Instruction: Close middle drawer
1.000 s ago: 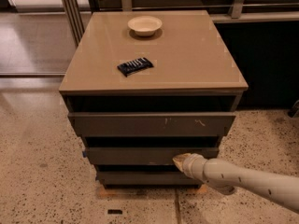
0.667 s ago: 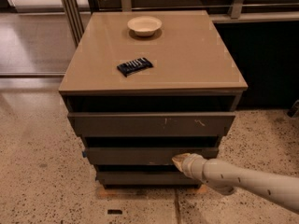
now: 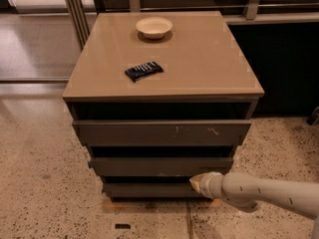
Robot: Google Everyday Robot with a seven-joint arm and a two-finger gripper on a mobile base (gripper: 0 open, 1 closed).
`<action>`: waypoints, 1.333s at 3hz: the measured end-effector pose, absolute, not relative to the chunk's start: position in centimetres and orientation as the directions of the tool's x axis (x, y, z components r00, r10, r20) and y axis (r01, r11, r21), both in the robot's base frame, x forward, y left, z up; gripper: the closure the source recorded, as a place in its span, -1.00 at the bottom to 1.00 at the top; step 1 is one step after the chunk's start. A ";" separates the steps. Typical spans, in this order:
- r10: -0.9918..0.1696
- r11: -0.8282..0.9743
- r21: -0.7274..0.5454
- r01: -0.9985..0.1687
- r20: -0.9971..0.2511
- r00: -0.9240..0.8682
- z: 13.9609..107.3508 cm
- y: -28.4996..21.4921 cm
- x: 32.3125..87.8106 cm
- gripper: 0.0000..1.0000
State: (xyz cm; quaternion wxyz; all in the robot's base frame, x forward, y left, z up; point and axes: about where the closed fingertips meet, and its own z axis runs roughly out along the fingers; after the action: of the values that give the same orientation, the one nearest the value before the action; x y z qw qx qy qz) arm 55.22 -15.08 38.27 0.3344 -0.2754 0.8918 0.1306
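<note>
The middle drawer (image 3: 159,165) is the plain grey-brown front, second of three in the tan-topped cabinet (image 3: 209,78). It stands a little out, with a dark gap above it. The top drawer (image 3: 159,132), with white scratch marks, sticks out further. The lowest drawer (image 3: 144,188) is shorter, at the base. My gripper (image 3: 196,182) comes in from the lower right on a pale arm. Its tip is at the right part of the cabinet's front, just below the middle drawer's lower edge.
A cream bowl (image 3: 154,27) and a dark blue packet (image 3: 143,70) lie on the cabinet top. The speckled floor (image 3: 40,183) spreads around. A metal post (image 3: 75,14) stands at the back left, and a dark counter front (image 3: 289,68) at the right.
</note>
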 end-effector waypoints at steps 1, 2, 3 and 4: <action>-0.402 0.814 0.055 -0.578 -0.664 -0.630 38.0 -15.0 54.9 0.65; -0.402 0.814 0.055 -0.578 -0.664 -0.630 38.0 -15.0 54.9 0.18; -0.402 0.814 0.055 -0.578 -0.664 -0.630 38.0 -15.0 54.9 -0.29; -0.402 0.814 0.055 -0.578 -0.664 -0.630 38.0 -15.0 54.9 -0.76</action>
State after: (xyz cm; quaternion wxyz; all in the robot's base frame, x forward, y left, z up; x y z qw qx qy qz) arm 54.92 -14.97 38.02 0.3313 -0.2745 0.8929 0.1325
